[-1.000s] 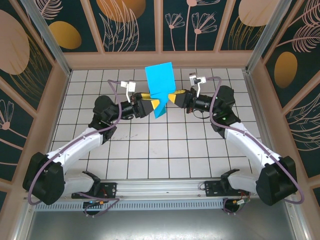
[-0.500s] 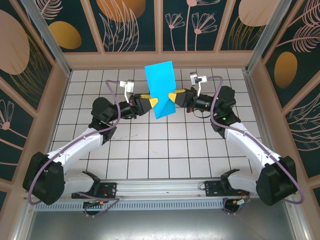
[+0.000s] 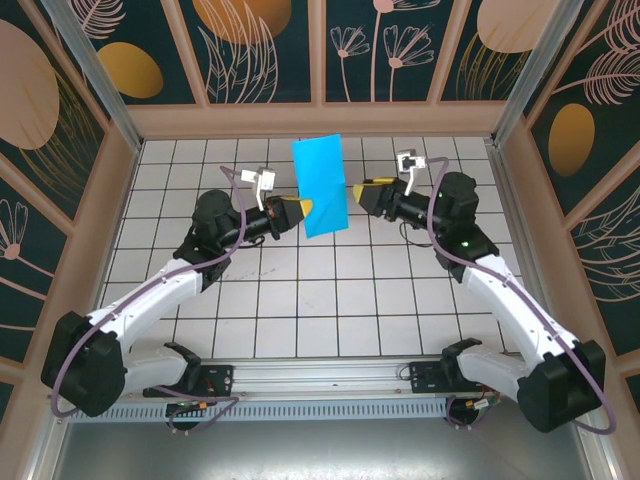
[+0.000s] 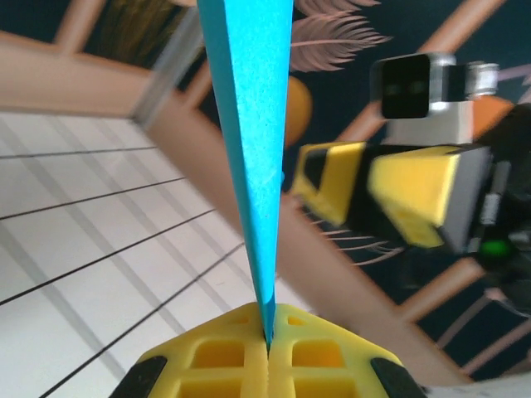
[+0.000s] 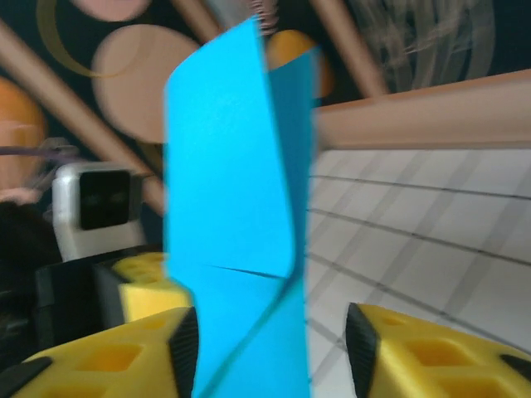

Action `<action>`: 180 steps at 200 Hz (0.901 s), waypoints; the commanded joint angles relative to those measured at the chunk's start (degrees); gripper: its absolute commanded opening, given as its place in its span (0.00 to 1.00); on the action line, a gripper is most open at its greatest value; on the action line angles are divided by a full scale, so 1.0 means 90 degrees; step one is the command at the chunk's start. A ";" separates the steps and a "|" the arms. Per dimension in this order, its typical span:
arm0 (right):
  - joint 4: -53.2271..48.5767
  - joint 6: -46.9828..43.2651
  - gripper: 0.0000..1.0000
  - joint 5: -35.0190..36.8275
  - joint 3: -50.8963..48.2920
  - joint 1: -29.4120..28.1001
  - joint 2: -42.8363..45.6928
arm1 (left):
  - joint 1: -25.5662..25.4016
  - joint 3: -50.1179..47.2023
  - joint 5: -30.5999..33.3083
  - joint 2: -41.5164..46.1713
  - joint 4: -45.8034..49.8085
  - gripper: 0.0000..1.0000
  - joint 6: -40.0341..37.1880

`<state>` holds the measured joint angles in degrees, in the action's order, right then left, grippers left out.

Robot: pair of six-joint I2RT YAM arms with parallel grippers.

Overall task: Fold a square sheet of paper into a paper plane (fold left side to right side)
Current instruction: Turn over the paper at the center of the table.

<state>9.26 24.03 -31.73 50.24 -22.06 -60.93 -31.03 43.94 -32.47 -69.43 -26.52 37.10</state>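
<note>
Cyan-teal and thin, the folded square sheet of paper is standing upright in the air above the white tiled tabletop, toward its 12 o'clock side. My left claw is reaching in from 9 o'clock and pinching the sheet's left edge, yellow fingers pressed together on the paper. My right claw is hanging just beside the sheet at 3 o'clock, jaws spread apart and gripping nothing.
</note>
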 commanded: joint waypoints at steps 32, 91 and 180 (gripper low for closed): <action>-0.2749 -0.0446 0.67 0.4424 0.0106 0.0495 0.0340 | -0.1422 0.0999 0.4991 -0.0384 0.4406 0.00 -0.1621; -0.3040 -0.0307 0.77 0.5370 -0.0287 0.0802 0.0567 | -0.2418 0.2368 0.7834 -0.2161 0.7427 0.00 0.0143; -0.2953 -0.0239 0.77 0.5057 -0.0508 0.0893 0.0581 | -0.2687 0.3700 0.6981 -0.4517 0.8011 0.00 0.0723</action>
<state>-16.99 21.32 13.93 46.76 -14.63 -56.66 -54.89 72.42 32.95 -107.68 43.09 42.35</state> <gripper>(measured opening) 0.772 0.066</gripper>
